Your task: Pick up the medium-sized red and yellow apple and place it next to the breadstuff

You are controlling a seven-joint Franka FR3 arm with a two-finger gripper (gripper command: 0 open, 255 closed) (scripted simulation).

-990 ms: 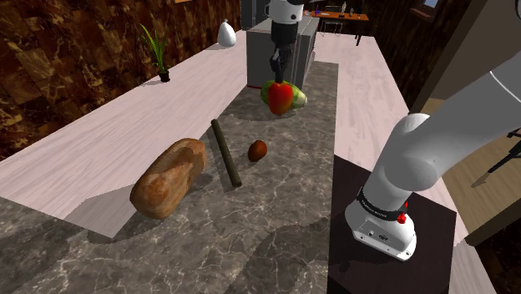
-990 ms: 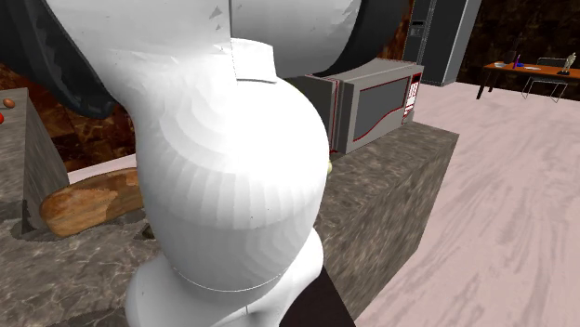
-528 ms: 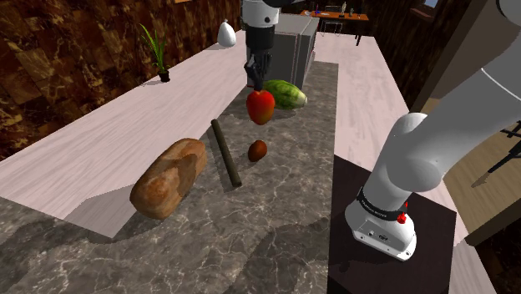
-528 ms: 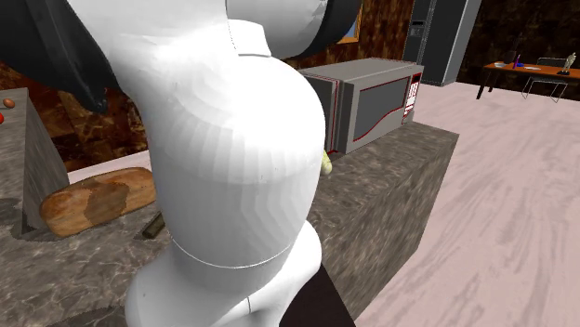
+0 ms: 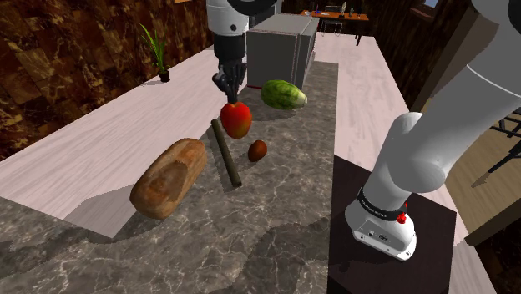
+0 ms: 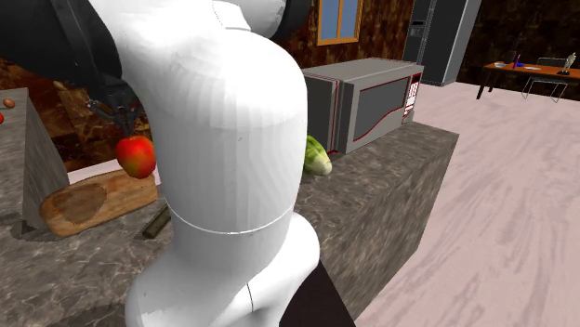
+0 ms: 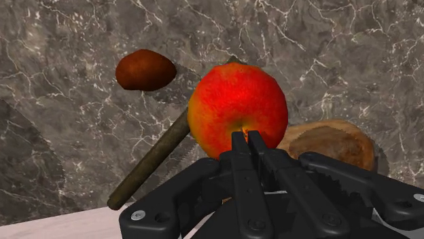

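Red and yellow, the apple (image 5: 236, 119) is hanging clear of the grey marble counter (image 5: 275, 225). It is now further toward the shoulder view's left than a second ago, when it was close against the green fruit (image 5: 284, 93) by the microwave (image 5: 280, 50); the two are now well apart. The black gripper (image 5: 231, 90) is pinching the apple's top, its fingers nearly meeting. Left to right in the shoulder view, the bread loaf (image 5: 169, 177) is lying at the marble's left edge. The dark stick (image 5: 225, 152) is lying just beside it, the apple is hovering over the stick's far end, and a small brown nut (image 5: 257, 150) is sitting further right. The apple's skin is shining deep red, shading to orange-yellow down one side.
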